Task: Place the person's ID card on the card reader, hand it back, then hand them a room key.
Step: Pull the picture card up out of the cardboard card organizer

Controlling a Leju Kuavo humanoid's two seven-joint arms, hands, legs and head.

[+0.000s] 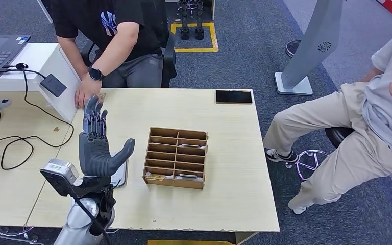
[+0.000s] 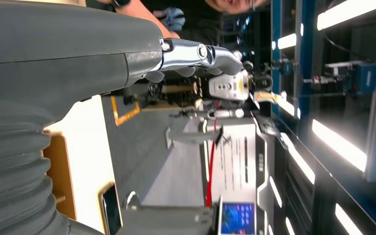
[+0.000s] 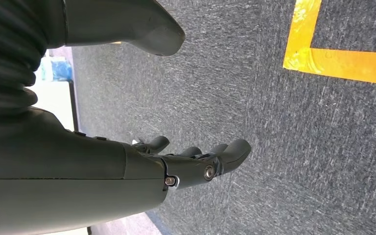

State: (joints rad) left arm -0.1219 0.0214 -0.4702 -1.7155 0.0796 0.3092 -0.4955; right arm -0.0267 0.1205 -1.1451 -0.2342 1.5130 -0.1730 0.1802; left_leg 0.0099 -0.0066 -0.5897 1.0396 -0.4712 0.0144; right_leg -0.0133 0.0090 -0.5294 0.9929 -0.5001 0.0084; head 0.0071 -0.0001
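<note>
Above the near left part of the tabletop (image 1: 224, 204), the left hand (image 1: 96, 148) stands raised with its fingers (image 1: 93, 118) straight up and close together, the thumb (image 1: 124, 150) spread out to the side; it holds nothing. Its fingertips reach up toward the far left edge of the tabletop, where a seated person's hand (image 1: 86, 92) rests, wearing a dark wristwatch (image 1: 96, 74). Whether that hand holds an ID card I cannot tell. Just under the robot's palm, near the left edge, a flat pale device (image 1: 119, 174) lies partly hidden; it may be the card reader, but I cannot be sure. To its right, in the middle of the tabletop, sits a wooden slotted card rack (image 1: 176, 157) with a few thin cards lying in its near compartments. A black phone (image 1: 234, 96) lies at the far right corner. A second person in beige trousers (image 1: 332, 138) sits beyond the right edge.

The right hand (image 3: 186, 164) hangs over grey carpet (image 3: 254, 88) beside a yellow floor marking (image 3: 342, 61), its dark fingers loosely apart and slightly curled, its thumb (image 3: 152, 29) spread wide, gripping nothing.
</note>
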